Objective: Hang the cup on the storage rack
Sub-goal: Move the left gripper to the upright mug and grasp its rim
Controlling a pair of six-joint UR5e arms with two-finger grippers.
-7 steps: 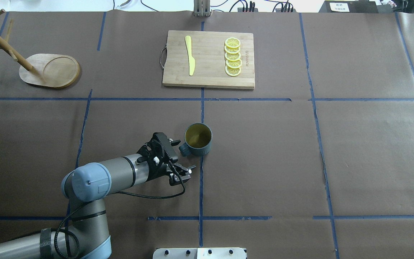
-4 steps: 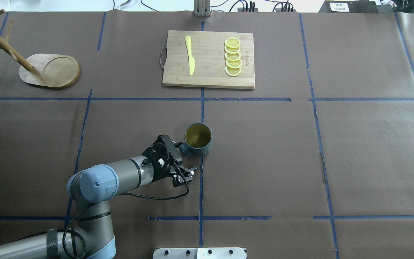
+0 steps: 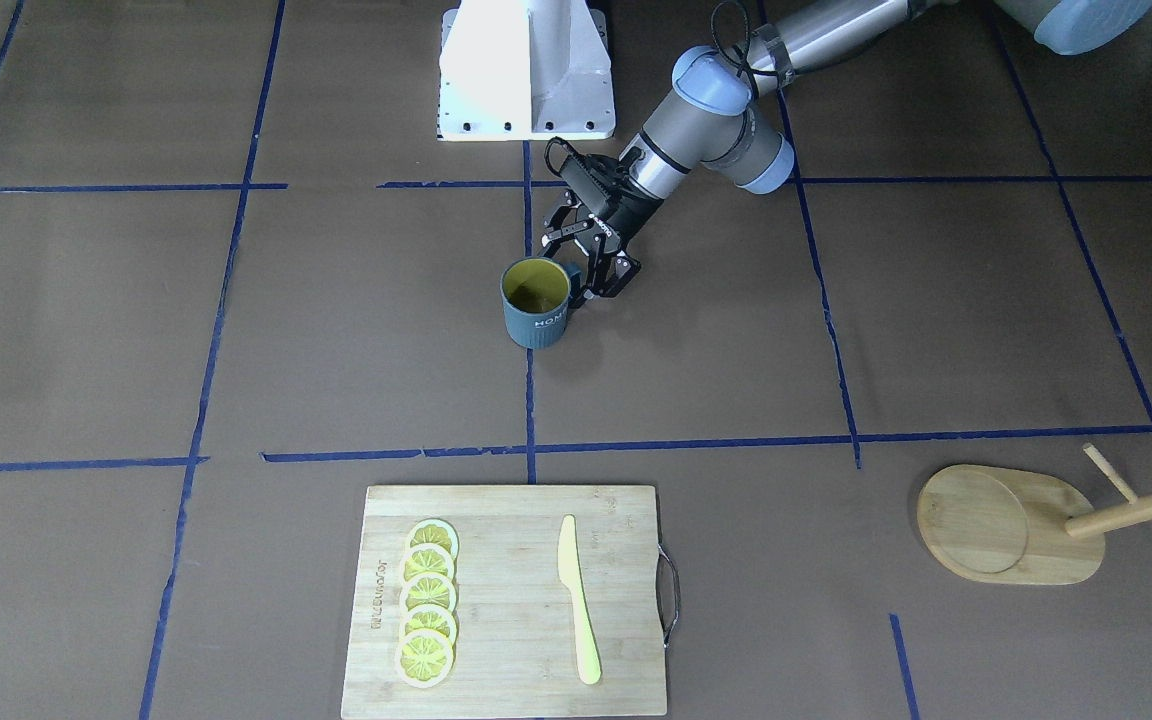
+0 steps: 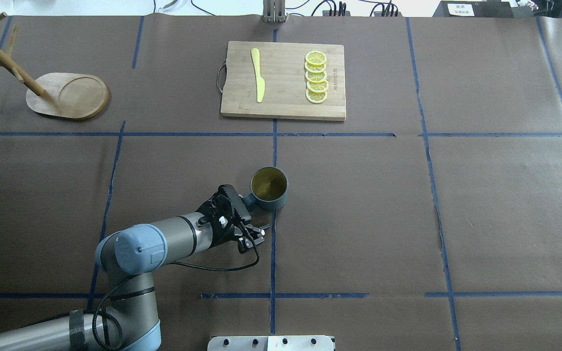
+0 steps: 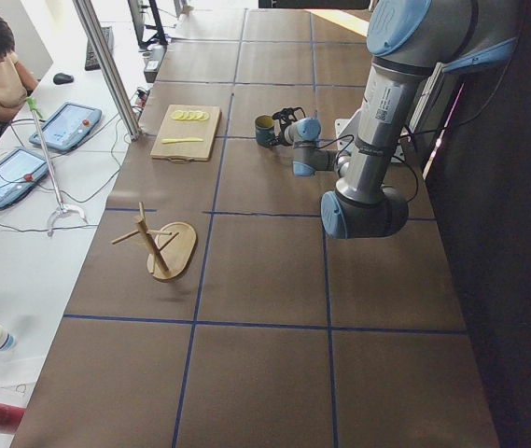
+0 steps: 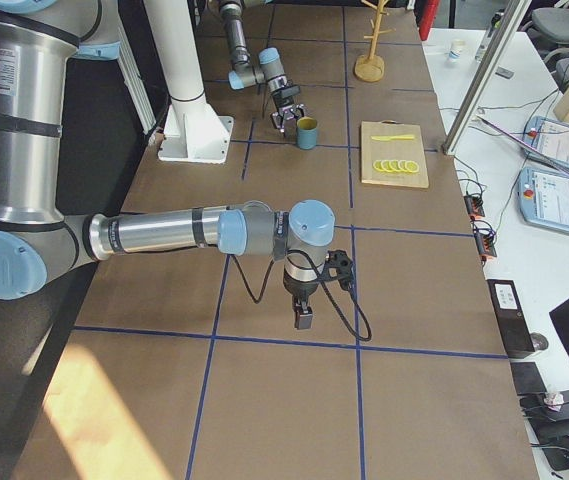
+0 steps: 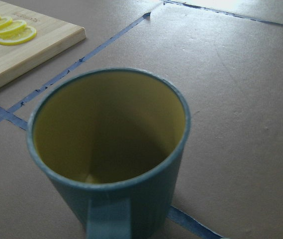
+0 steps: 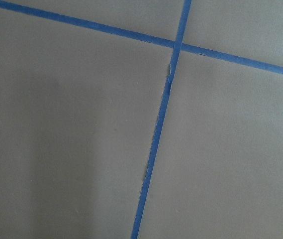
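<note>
The cup (image 4: 269, 189) stands upright near the table's middle, its yellow-green inside showing and its handle (image 4: 249, 200) turned toward my left arm. It also shows in the front view (image 3: 536, 305) and fills the left wrist view (image 7: 109, 149), handle nearest the camera. My left gripper (image 4: 252, 210) is open, low over the table, its jaws right at the handle (image 3: 572, 272); I cannot tell if they touch it. The storage rack (image 4: 69, 95) stands at the far left, empty. My right gripper (image 6: 304, 318) shows only in the exterior right view; I cannot tell if it is open or shut.
A bamboo cutting board (image 4: 283, 109) with a yellow knife (image 4: 258, 75) and several lemon slices (image 4: 316, 77) lies at the back centre. Blue tape lines cross the brown table cover. The right wrist view shows only bare cover and tape.
My left arm has moved down slightly, bringing the open gripper closer to the cup's handle. The cup has not moved.
</note>
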